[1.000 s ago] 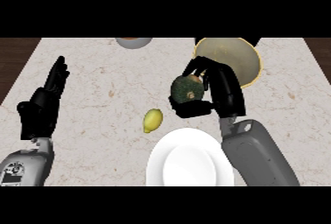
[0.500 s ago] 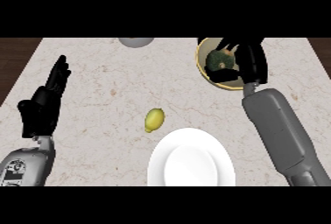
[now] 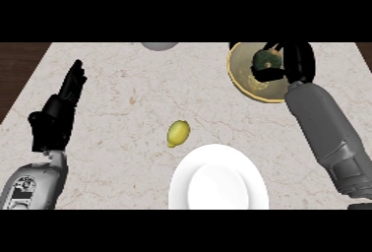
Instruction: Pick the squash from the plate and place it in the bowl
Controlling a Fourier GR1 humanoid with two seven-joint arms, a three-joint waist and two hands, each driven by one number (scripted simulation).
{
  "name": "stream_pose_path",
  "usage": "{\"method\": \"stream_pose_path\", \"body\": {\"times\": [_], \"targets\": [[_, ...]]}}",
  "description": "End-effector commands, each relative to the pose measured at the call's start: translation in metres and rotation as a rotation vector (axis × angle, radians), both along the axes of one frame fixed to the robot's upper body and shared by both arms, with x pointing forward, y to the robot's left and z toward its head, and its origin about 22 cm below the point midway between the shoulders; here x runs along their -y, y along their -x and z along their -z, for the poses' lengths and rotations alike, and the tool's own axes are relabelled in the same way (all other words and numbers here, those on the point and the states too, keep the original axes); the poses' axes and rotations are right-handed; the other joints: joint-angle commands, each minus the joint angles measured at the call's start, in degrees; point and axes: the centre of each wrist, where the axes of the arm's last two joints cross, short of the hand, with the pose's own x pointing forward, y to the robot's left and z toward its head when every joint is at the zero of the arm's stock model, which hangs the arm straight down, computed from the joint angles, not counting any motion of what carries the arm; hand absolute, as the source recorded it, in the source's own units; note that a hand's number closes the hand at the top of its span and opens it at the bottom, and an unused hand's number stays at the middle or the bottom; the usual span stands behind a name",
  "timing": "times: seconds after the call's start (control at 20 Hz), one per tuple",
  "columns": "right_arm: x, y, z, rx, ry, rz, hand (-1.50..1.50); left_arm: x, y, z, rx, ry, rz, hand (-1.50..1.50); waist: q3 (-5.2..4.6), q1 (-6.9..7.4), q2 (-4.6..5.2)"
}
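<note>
Green squash (image 3: 266,60) sits over the bowl (image 3: 251,88), right hand (image 3: 294,61) curled round it, white plate (image 3: 218,179) bare, so only letting go is left, I think.

right hand (image 3: 294,61) fingers curled, left hand (image 3: 59,110) open

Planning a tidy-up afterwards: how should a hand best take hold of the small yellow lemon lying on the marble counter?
The small yellow lemon lies on its side, long axis pointing away and slightly right. Probably best to come from straight above and pinch across its narrower middle, left and right flanks. The white round plate sits close beside its near end, so avoid approaching from there.
</note>
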Motion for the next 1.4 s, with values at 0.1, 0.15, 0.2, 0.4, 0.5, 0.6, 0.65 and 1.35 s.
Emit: {"method": "stream_pose_path", "body": {"times": [0.1,0.15,0.2,0.4,0.5,0.6,0.65,1.35], "targets": [[0.023,-0.001,0.016,-0.118,-0.123,-0.008,-1.50,0.009,0.003,0.000,0.015,0.013,0.030,0.00,0.13,1.70,0.71],[0.023,-0.005,0.009,-0.126,-0.145,-0.056,-1.50,0.005,-0.005,-0.005,0.012,0.005,0.018,0.00,0.16,1.68,1.00],[0.015,0.000,0.026,-0.151,-0.174,-0.054,-1.50,0.002,0.000,-0.004,0.013,0.005,0.020,0.00,0.15,2.02,0.82],[0.023,-0.001,0.023,-0.099,-0.274,-0.163,-1.50,0.024,-0.004,0.000,0.006,0.019,0.013,0.00,0.19,1.05,0.67],[0.019,-0.005,0.015,-0.068,-0.321,-0.185,-1.50,0.013,-0.012,-0.009,0.001,0.002,0.015,0.00,0.16,1.04,0.71],[0.036,-0.003,0.014,-0.006,-0.352,-0.155,-1.50,0.007,-0.004,-0.001,0.018,0.000,0.027,0.00,0.16,1.83,0.91],[0.037,-0.004,0.011,0.003,-0.380,-0.172,-1.50,0.008,-0.017,-0.014,0.015,-0.003,0.021,0.00,0.17,0.88,0.82],[0.158,0.041,0.023,-0.001,-0.645,-0.272,-1.50,-0.002,0.004,-0.016,-0.011,0.015,-0.033,0.00,0.06,-1.49,-0.80]]}}
